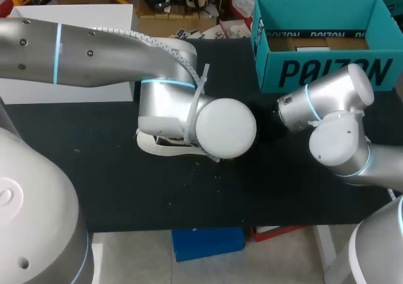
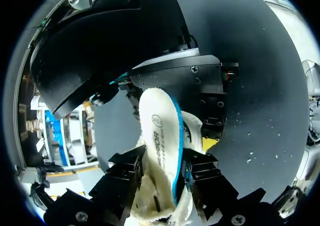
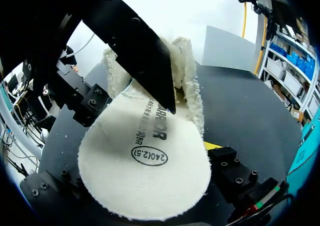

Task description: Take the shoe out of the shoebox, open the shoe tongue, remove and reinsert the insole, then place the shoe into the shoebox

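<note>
Counted across the views: one shoebox (image 1: 321, 70), one shoe (image 1: 151, 147), one insole (image 2: 161, 136), two arms, all on one black table (image 1: 189, 189).

The head view shows the teal shoebox, open-topped and standing well apart from the shoe. It also shows the white shoe on the table under the left arm (image 1: 94, 51), which covers most of it. Only a strip of its sole edge shows. Both grippers are hidden in this view, under the left arm and the right arm (image 1: 340, 133).

The left wrist view shows what the head view cannot. The left gripper (image 2: 162, 181) has its black fingers (image 2: 127, 173) pressed against the insole from both sides, holding it upright between them. Its yellow tips are covered by cream fleece.

Ahead of those fingers, the insole's far end reaches the right gripper (image 3: 152, 131), of which one yellow tip shows. In the right wrist view the insole's printed side (image 3: 145, 166) fills the space across that gripper, and a black finger of the left gripper lies over it. The right gripper is open and does not clamp the insole.
</note>
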Tool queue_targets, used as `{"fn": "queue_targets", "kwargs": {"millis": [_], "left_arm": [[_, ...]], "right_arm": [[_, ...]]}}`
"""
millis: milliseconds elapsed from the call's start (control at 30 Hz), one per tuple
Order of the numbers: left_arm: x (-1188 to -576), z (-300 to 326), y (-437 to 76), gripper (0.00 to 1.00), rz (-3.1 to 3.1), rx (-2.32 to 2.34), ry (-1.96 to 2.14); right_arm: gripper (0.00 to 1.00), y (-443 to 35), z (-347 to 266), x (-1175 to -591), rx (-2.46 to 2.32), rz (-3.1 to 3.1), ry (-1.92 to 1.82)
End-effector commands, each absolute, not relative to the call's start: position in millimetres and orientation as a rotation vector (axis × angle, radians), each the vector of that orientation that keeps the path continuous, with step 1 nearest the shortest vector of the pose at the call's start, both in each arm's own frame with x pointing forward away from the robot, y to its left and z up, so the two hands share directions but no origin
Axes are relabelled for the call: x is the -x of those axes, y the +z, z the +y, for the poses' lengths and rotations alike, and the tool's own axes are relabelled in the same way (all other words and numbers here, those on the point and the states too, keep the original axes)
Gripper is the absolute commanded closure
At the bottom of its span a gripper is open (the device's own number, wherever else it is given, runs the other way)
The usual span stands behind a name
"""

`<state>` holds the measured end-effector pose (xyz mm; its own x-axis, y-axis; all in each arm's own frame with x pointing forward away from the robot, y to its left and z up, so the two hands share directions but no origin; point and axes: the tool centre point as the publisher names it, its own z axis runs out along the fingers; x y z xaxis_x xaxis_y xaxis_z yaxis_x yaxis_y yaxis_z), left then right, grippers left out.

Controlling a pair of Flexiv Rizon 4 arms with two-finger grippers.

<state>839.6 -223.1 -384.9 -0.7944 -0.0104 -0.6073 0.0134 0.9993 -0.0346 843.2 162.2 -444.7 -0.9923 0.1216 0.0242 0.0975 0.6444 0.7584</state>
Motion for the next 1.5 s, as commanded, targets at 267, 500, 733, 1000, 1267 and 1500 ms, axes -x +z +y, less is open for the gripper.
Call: {"fn": "queue_targets", "kwargs": {"millis": [267,500,733,1000,1267,1500], "left_arm": [[-841.2,-225.1,-383.6,1.00,2.540,-0.015,-0.090],[-832.2,-209.8,-355.5,1.00,2.609,0.002,-0.193],[-810.8,-193.8,-312.3,1.00,2.716,-0.007,-0.400],[-785.6,-191.5,-262.4,1.00,2.835,-0.025,-0.670],[-769.4,-199.5,-214.8,1.00,2.944,-0.011,-1.085],[-759.0,-211.8,-177.1,1.00,2.961,0.016,-1.528]], "right_arm": [[1.00,-444.9,163.9,-842.9,-0.191,2.823,1.296],[1.00,-444.9,163.9,-842.9,-0.191,2.823,1.296],[1.00,-444.9,163.9,-842.9,-0.191,2.823,1.296],[1.00,-444.9,163.9,-842.9,-0.191,2.823,1.296],[1.00,-444.9,163.9,-842.9,-0.191,2.823,1.296],[1.00,-444.9,163.9,-842.9,-0.191,2.823,1.296]]}}
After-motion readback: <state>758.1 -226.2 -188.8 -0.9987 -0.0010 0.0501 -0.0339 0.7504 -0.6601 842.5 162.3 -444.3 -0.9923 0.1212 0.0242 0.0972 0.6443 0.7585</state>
